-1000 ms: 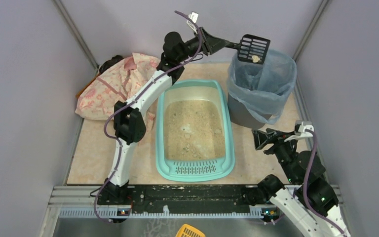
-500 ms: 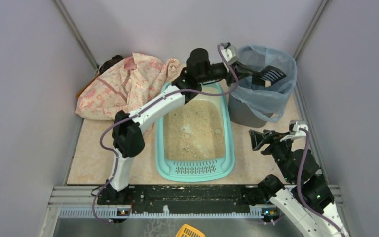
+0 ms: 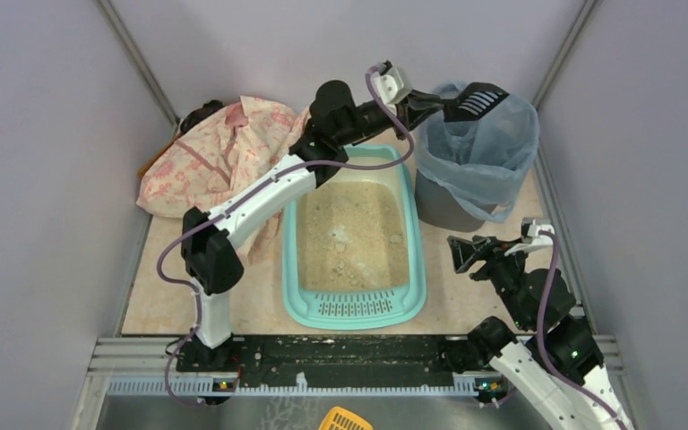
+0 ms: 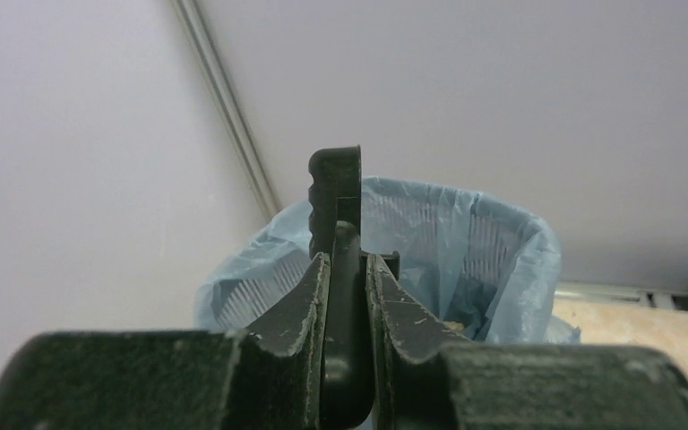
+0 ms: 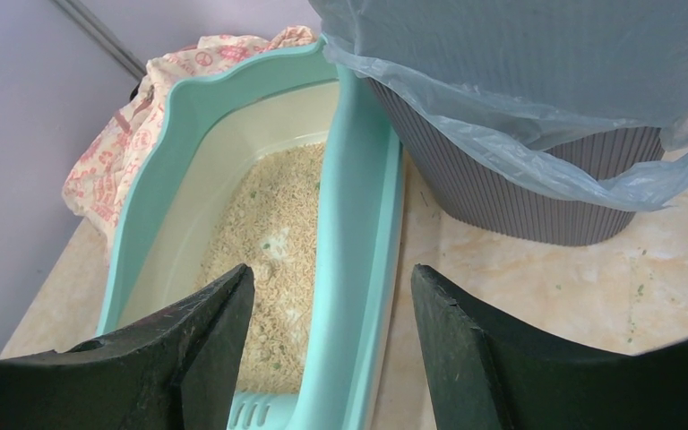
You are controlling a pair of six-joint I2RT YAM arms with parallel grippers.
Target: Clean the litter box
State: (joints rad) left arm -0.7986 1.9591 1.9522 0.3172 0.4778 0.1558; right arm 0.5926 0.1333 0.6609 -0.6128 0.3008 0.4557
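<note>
Black scoop [image 3: 478, 98] clamped in left claw [image 3: 430, 104], past litter box [image 3: 292, 260] far-right corner | right claw [image 3: 459, 256] apart, right of litter box

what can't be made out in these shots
Top view: bin contents, hidden by bag folds and the scoop.
Left wrist view: scoop blade edge-on behind the left gripper; any load unseen.
Top view: yellow object cut off by the bottom edge.
Top view: specks in the litter box too small to identify.

Beige marbled tabletop [image 3: 170, 287]: turquoise litter box [image 3: 354, 307] centre, grey bin [image 3: 439, 210] far right, pink cloth [image 3: 206, 161] far left.
</note>
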